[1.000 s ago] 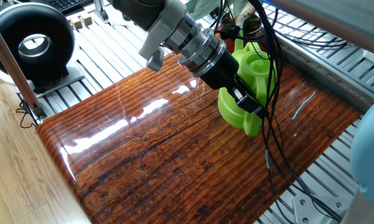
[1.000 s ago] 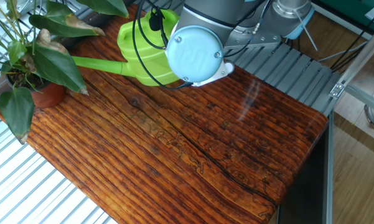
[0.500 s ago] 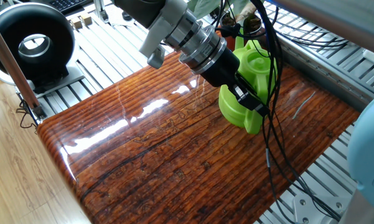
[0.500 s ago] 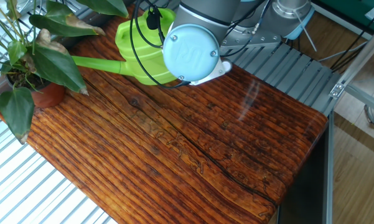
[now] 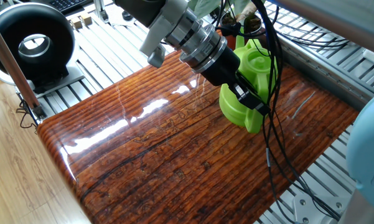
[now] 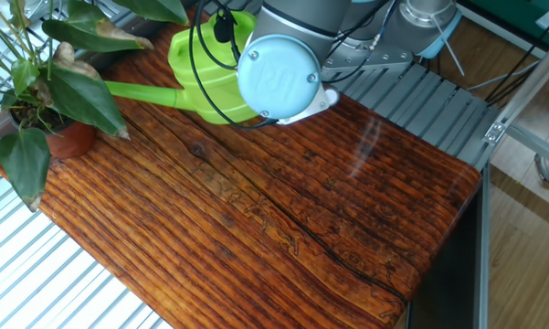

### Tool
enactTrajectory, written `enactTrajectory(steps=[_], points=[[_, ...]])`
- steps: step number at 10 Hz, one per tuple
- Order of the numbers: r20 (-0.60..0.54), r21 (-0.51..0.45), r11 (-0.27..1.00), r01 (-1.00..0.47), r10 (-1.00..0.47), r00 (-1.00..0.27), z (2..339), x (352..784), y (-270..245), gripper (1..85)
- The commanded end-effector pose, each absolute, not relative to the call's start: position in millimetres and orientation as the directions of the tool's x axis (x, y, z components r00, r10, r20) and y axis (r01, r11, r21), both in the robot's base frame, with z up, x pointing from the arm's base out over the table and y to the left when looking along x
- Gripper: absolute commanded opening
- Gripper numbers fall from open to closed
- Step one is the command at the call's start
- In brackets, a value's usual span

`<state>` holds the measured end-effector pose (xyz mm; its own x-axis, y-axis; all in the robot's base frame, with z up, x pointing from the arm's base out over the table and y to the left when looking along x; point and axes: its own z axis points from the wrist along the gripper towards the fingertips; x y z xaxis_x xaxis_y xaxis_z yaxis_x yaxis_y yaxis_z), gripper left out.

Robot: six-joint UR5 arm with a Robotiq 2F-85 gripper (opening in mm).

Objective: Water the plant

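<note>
The plant (image 6: 62, 87) stands at the table's left corner, with broad dark green leaves over a reddish-brown pot (image 6: 69, 139). The lime-green watering can (image 6: 210, 78) is beside it. Its long spout (image 6: 142, 91) points at the plant, and the tip reaches the leaves. In one fixed view my gripper (image 5: 247, 98) is shut on the handle of the can (image 5: 252, 68), with black fingers clamped on the green loop. In the other fixed view the arm's round wrist (image 6: 281, 78) hides the fingers. There the can shows only partly behind the arm.
A black round blower (image 5: 32, 42) sits off the table's far left corner. Black cables (image 5: 271, 130) hang from the arm across the wooden tabletop (image 5: 162, 155). Slatted aluminium framing (image 6: 411, 100) surrounds the table.
The arm and the watering can have shifted slightly toward the plant. The grip on the handle is unchanged.
</note>
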<state>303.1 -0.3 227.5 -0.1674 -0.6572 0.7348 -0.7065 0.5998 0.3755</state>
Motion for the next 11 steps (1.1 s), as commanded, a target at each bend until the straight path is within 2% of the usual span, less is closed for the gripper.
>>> enactTrajectory(steps=[1, 11], points=[[0.727, 0.387, 0.598, -0.702, -0.666, -0.167, 228.0, 302.4, 2.1, 1.3], [0.732, 0.386, 0.602, -0.699, -0.661, -0.165, 230.4, 302.1, 0.1, 1.3]])
